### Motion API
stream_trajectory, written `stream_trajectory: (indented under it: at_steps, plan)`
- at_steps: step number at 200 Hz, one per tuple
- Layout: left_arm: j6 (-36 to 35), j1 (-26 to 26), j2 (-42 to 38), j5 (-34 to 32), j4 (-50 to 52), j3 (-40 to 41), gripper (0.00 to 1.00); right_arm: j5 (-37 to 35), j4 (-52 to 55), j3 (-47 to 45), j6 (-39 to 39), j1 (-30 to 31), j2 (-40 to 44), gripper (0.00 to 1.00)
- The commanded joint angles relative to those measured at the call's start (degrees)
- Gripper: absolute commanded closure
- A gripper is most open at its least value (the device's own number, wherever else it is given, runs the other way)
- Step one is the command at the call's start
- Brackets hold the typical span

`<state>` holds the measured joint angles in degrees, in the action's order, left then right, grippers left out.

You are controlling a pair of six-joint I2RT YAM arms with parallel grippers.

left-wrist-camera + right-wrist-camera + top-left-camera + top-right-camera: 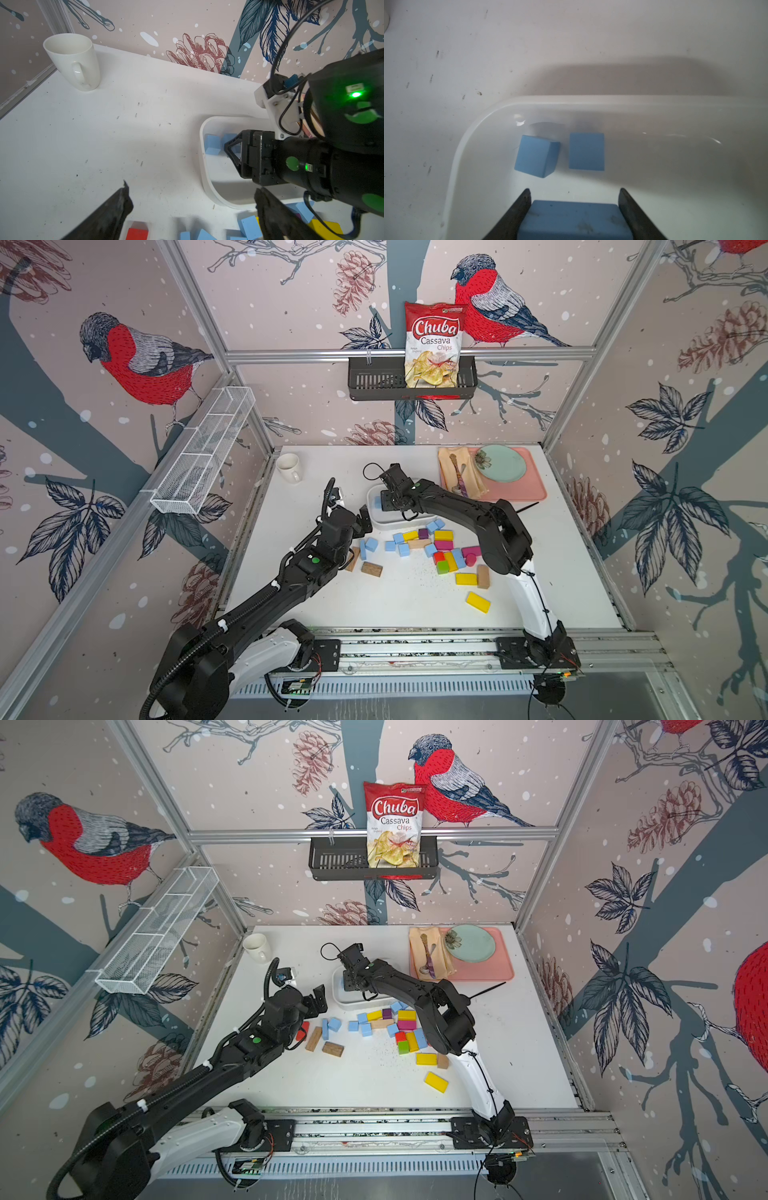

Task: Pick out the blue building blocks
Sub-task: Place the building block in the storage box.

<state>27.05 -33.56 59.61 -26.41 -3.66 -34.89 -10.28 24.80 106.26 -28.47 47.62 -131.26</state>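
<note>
**Free room and things in the way**

The far left of the table (83, 135) is bare between the mug (289, 466) and the white bin (384, 524). The left arm (291, 572) reaches over the near left side. The right gripper (574, 190), with a blue block (575, 220) between its fingers, hangs over the bin and blocks the way in from above. Inside, two blue cubes (536, 155) sit near one corner; the floor beside them is open. A heap of mixed blocks (442, 536) lies just in front of the bin. The pink tray (534, 483) fills the far right corner. The front strip near the lone yellow block (478, 601) is free.
</note>
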Motion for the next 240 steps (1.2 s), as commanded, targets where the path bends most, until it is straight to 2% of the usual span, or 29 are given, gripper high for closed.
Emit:
stream_trajectory:
  at_steps: [1, 72, 139, 183, 240]
  plan:
    - [0.7, 0.1, 0.0, -0.5, -3.3, 0.2, 0.04, 1.6, 1.4, 2.0, 0.5, 0.1, -1.9, 0.47]
    - [1.1, 0.1, 0.4, 0.4, -4.1, 0.8, 0.04, 2.9, 2.2, 6.0, 0.7, 0.3, -6.8, 0.41]
    - [1.6, 0.1, 0.1, 0.3, -4.2, 1.2, 0.04, 5.7, 2.6, 8.4, 0.1, 0.2, -8.7, 0.19]
    - [2.1, 0.1, 0.4, 0.3, -3.5, 0.6, 0.04, 7.5, 2.4, 7.9, -0.5, 0.0, -5.8, 0.13]
    - [5.0, 0.1, 0.7, 0.9, 0.8, 0.1, 0.04, 7.6, 0.0, 2.4, -0.5, 0.0, 4.5, 0.06]
